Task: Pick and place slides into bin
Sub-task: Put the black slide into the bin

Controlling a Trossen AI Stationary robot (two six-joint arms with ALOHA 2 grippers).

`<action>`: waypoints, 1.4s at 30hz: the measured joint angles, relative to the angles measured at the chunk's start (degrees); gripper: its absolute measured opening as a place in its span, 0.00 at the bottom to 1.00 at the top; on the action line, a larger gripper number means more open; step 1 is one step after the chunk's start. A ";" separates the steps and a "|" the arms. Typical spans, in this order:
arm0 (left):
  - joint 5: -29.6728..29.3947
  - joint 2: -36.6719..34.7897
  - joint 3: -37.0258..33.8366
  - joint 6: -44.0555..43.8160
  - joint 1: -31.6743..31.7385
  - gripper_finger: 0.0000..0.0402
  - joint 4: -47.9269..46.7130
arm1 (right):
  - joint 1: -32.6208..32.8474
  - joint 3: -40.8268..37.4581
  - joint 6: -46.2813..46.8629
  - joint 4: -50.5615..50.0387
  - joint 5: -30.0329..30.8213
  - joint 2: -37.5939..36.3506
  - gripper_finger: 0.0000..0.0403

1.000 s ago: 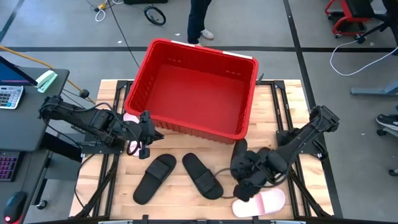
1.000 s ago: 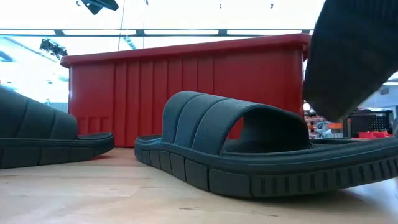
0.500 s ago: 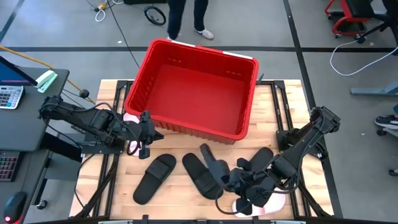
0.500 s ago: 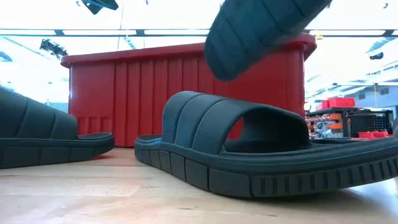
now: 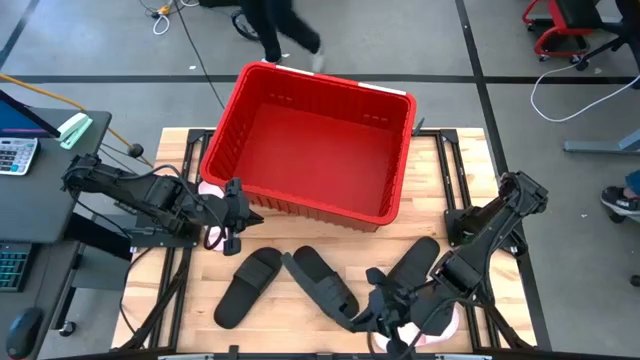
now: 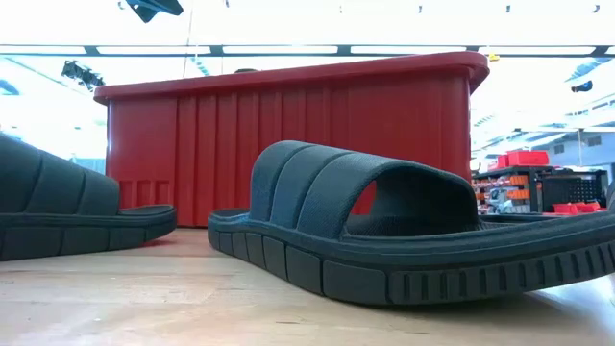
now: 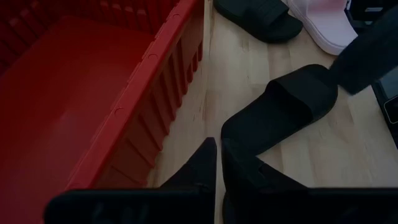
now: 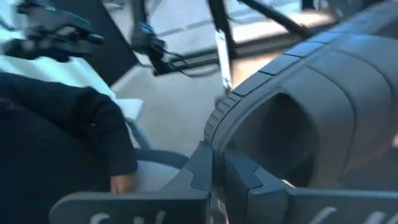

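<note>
Hiding a pink slide (image 5: 445, 322), the right end effector (image 5: 385, 325) grips a black slide (image 5: 412, 268).

Even overhead light, soft shadows; low view backlit by bright ceiling; right wrist view motion-blurred

The bin (image 5: 312, 140) looks like glossy red plastic, its walls ribbed in the low view and its floor smooth. The black slides (image 6: 404, 235) look like matt foam or rubber with a fine grainy strap and a grooved sole edge. The pink slide (image 7: 329, 25) looks smooth and matt. The table (image 5: 280, 305) is pale, planked wood with visible grain.
</note>
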 joint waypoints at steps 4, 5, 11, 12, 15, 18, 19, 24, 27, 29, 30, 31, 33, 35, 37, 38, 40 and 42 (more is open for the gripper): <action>0.00 -0.01 0.00 0.00 0.01 0.07 0.01 | -0.40 0.00 -6.68 1.27 0.74 0.00 0.04; -0.01 0.00 0.00 0.03 -0.01 0.08 0.02 | -0.65 0.00 -8.38 1.25 1.05 0.00 0.04; 0.01 0.00 0.00 0.02 0.01 0.10 0.00 | -2.69 0.00 -16.18 1.12 3.21 0.00 0.04; 0.00 0.00 0.00 0.00 0.00 0.10 0.00 | -3.15 0.00 -17.03 0.94 4.25 -0.06 0.04; 0.01 0.00 0.00 0.02 0.00 0.09 0.02 | -5.11 -0.02 -18.98 -2.25 8.82 -1.12 0.04; 0.01 0.00 0.00 0.04 0.00 0.08 -0.01 | -7.78 -0.04 -19.06 -7.66 16.75 -3.30 0.04; 0.00 0.00 0.00 0.03 0.00 0.08 0.02 | -8.88 -0.04 -18.82 -9.46 19.53 -4.12 0.04; -0.01 0.00 0.00 0.00 0.01 0.07 0.00 | -16.06 -0.04 -18.24 -17.25 28.67 -8.44 0.04; 0.01 0.00 0.00 0.02 -0.01 0.08 0.00 | -22.68 -0.04 -17.70 -20.68 29.30 -10.25 0.04; 0.00 0.00 0.00 0.00 0.01 0.09 0.03 | -27.66 -0.02 -17.53 -22.95 28.38 -10.51 0.04; 0.00 0.00 0.00 0.03 0.00 0.09 0.02 | -30.13 -0.02 -17.53 -24.06 27.55 -10.51 0.04; 0.01 0.00 0.00 0.03 0.00 0.10 0.00 | -32.56 -0.02 -17.35 -25.02 26.33 -10.31 0.04; 0.00 0.00 0.00 0.00 -0.01 0.10 0.03 | -37.30 -0.02 -17.13 -26.94 23.28 -9.61 0.04; 0.01 0.00 0.00 0.04 0.01 0.10 0.00 | -41.58 -0.02 -17.18 -28.05 19.15 -8.37 0.04; -0.01 0.00 0.00 0.00 0.00 0.09 0.02 | -45.28 -0.04 -17.44 -29.06 14.75 -6.79 0.04; 0.00 0.00 0.00 0.02 0.00 0.09 0.00 | -47.00 -0.04 -17.91 -29.30 12.77 -5.88 0.04; 0.01 0.00 0.00 0.02 -0.01 0.08 0.02 | -50.13 -0.07 -18.97 -29.70 9.15 -4.07 0.04; -0.01 0.00 0.00 0.02 0.01 0.07 0.02 | -52.83 -0.07 -19.13 -30.22 6.26 -2.13 0.04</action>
